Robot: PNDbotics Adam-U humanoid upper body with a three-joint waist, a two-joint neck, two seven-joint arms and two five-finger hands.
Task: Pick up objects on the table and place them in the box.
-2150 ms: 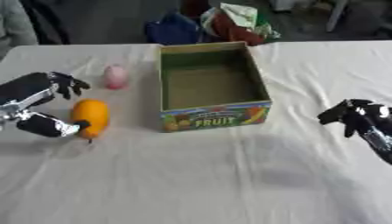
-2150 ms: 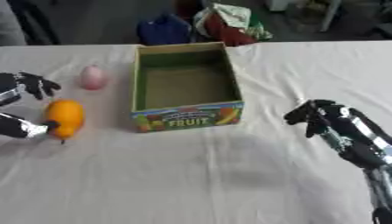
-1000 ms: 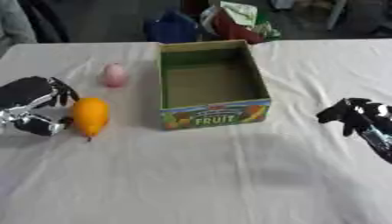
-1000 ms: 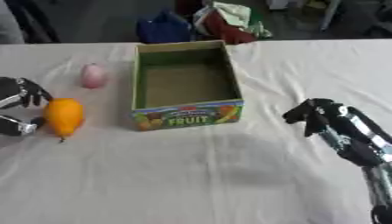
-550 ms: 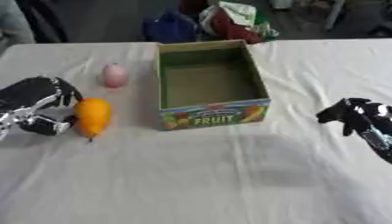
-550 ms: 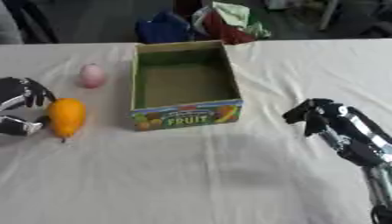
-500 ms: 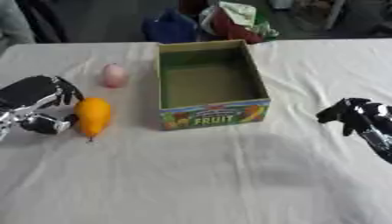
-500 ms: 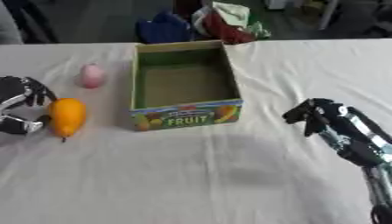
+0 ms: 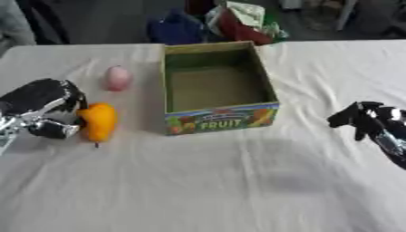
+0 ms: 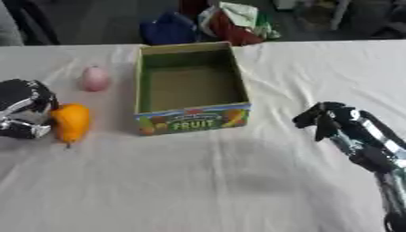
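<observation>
An orange fruit point(image 9: 98, 122) lies on the white cloth at the left. My left hand point(image 9: 44, 108) is against its left side with its fingers curled round it. A pink fruit point(image 9: 117, 77) lies farther back, beside the box. The green cardboard box point(image 9: 220, 118) marked FRUIT stands in the middle with nothing in it. At the right my right hand point(image 10: 326, 118) hovers over the cloth with its fingers curled, holding nothing.
Bags and cloth in blue, red and green point(image 9: 218, 22) are piled beyond the table's far edge behind the box. White cloth point(image 9: 198, 181) covers the table in front of the box.
My left hand has come down from above and closed its fingers round the left side of the orange fruit. The right hand has stayed where it was.
</observation>
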